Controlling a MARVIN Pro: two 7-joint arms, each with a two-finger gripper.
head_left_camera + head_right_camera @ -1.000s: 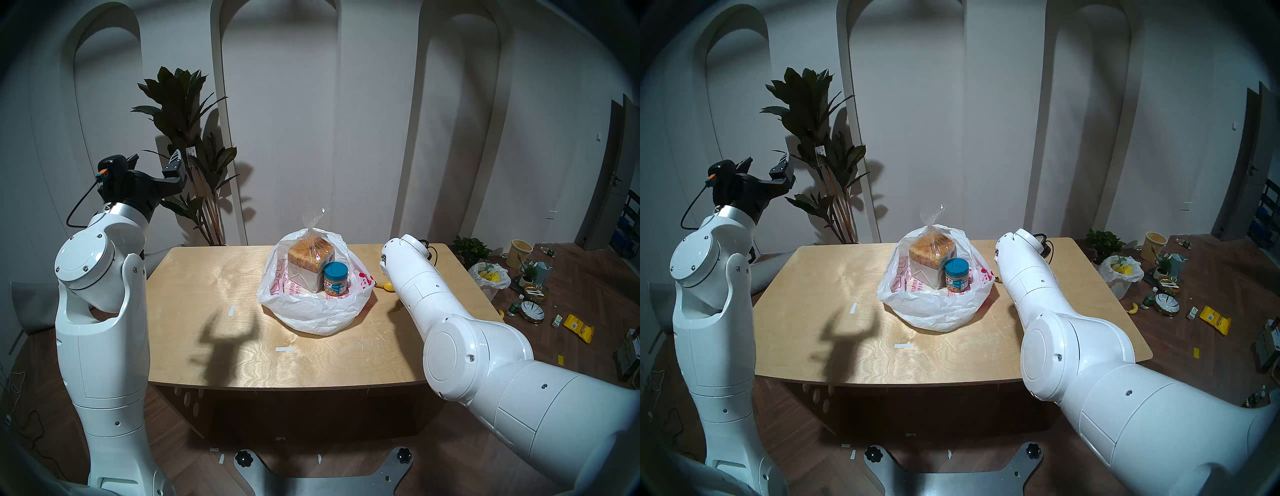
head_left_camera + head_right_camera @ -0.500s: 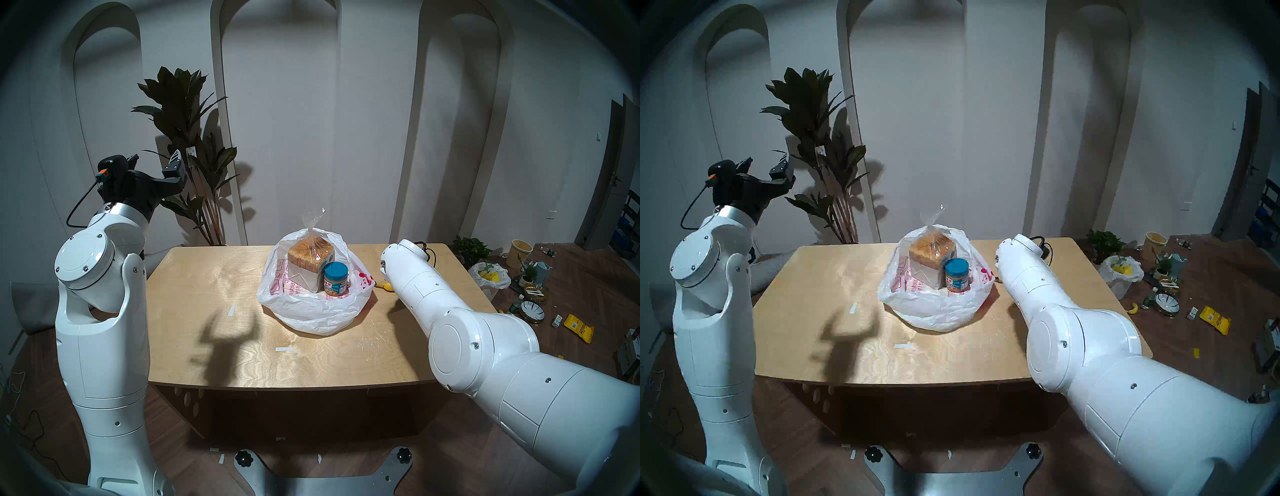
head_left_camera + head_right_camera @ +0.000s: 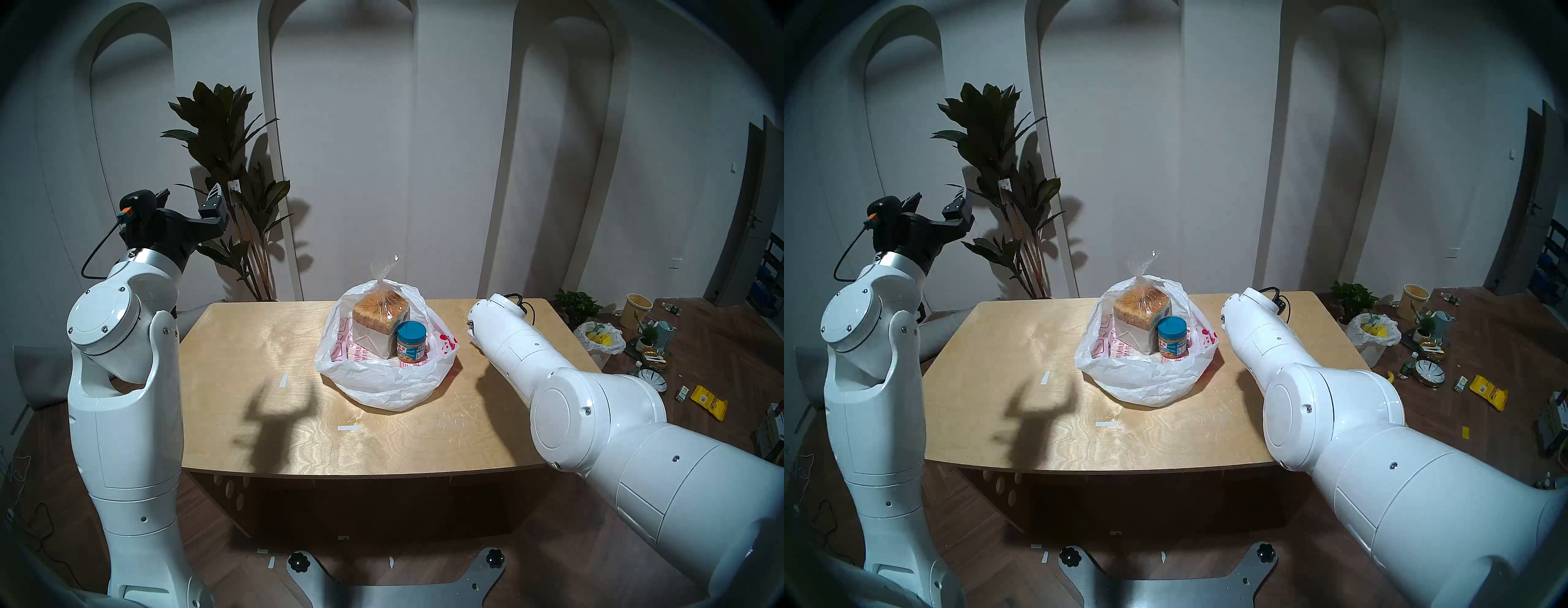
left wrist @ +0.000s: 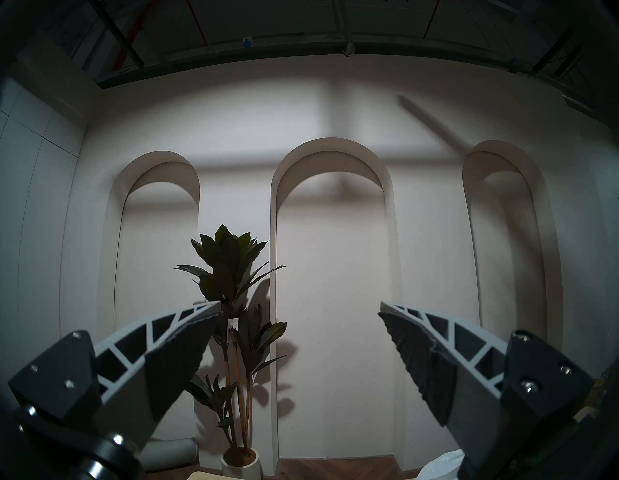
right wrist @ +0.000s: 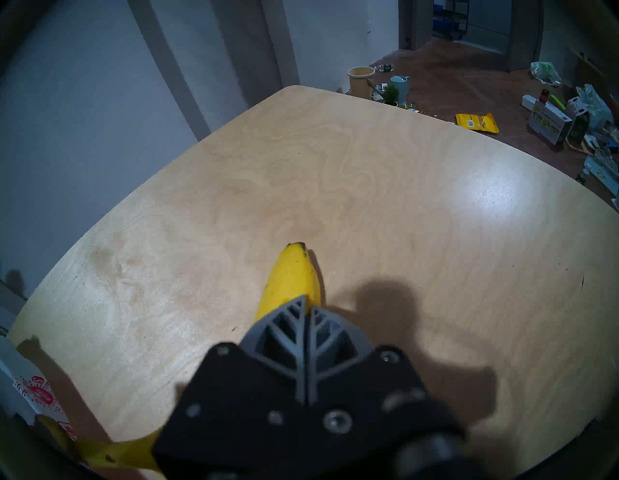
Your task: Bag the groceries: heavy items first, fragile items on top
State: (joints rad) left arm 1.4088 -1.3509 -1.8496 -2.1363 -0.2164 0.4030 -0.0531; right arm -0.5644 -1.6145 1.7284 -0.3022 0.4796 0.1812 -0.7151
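- Two groceries, loaf and peanut butter jar, sit inside the carrier bag.
- Right gripper, beside the bag, has its fingers together over the banana; a real hold is unclear.
- Next, I'd judge: lift gently, lay it on top.
- Left gripper hangs wide, empty.

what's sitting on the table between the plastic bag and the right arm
Nothing visible in either head view: bare table separates the bag from the right arm. The banana shows only in the right wrist view.

Seemingly a staged room for robot trials: arched wall niches; potted plant; props strewn on floor.
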